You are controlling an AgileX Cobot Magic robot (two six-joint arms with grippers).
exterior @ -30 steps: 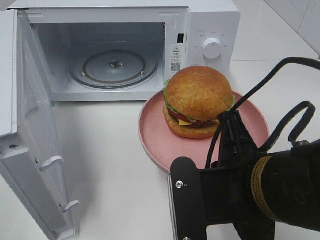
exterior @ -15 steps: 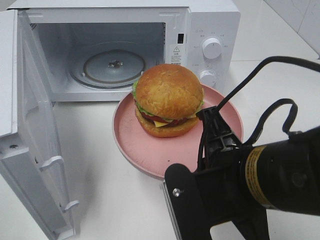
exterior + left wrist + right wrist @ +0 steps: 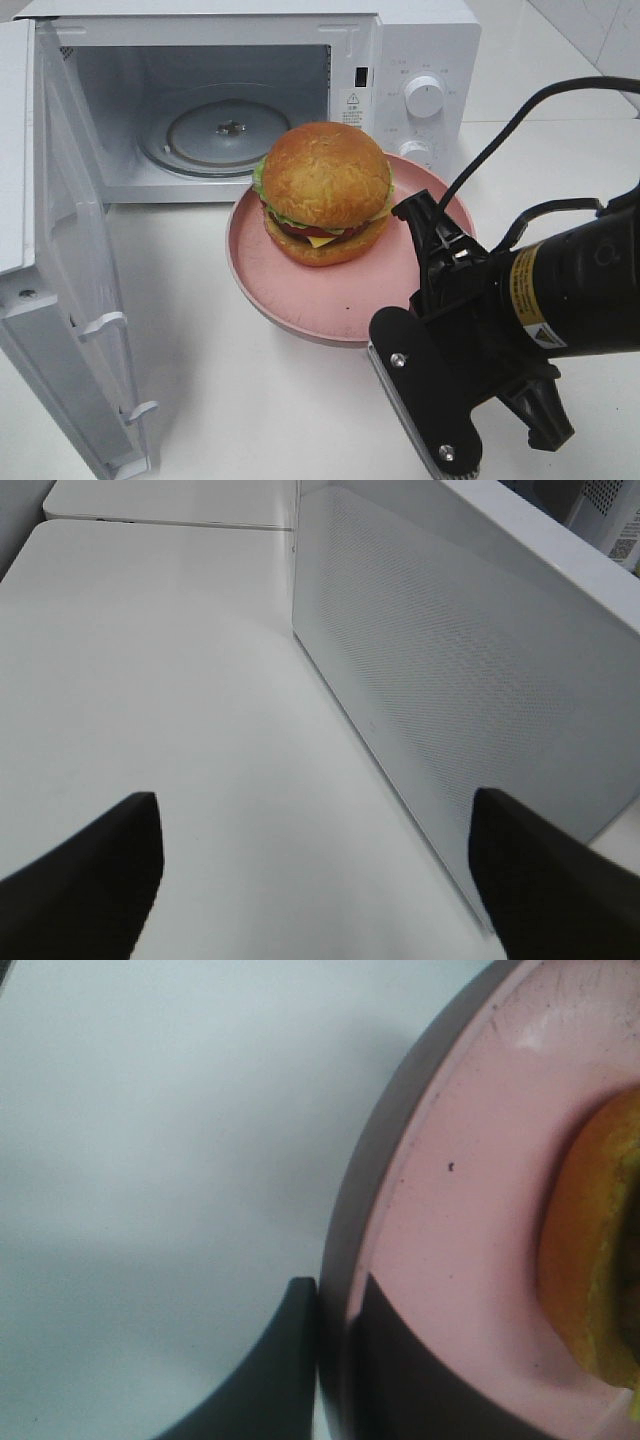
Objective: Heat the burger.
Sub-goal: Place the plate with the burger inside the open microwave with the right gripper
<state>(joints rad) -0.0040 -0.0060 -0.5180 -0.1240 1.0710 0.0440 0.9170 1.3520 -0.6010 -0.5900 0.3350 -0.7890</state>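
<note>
White bench point(image 3: 200, 380), microwave point(image 3: 420, 40) at far left, door point(image 3: 70, 300) wide open. Burger point(image 3: 325, 190) sits on pink plate point(image 3: 300, 300) just in front of the opening. Right fingers point(image 3: 270, 1380) clamped on plate's near-right rim; left fingers point(image 3: 90, 880) apart, empty, beside door. Move plate level and slow onto turntable point(image 3: 228, 130), clear of frame, so the burger doesn't tip.

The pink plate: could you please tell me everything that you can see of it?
The pink plate is round and shallow with a raised rim, matte like plastic, with a few dark specks. It carries the burger and sits level before the open microwave. The right gripper is shut on its rim. It is lifted off the table.
</note>
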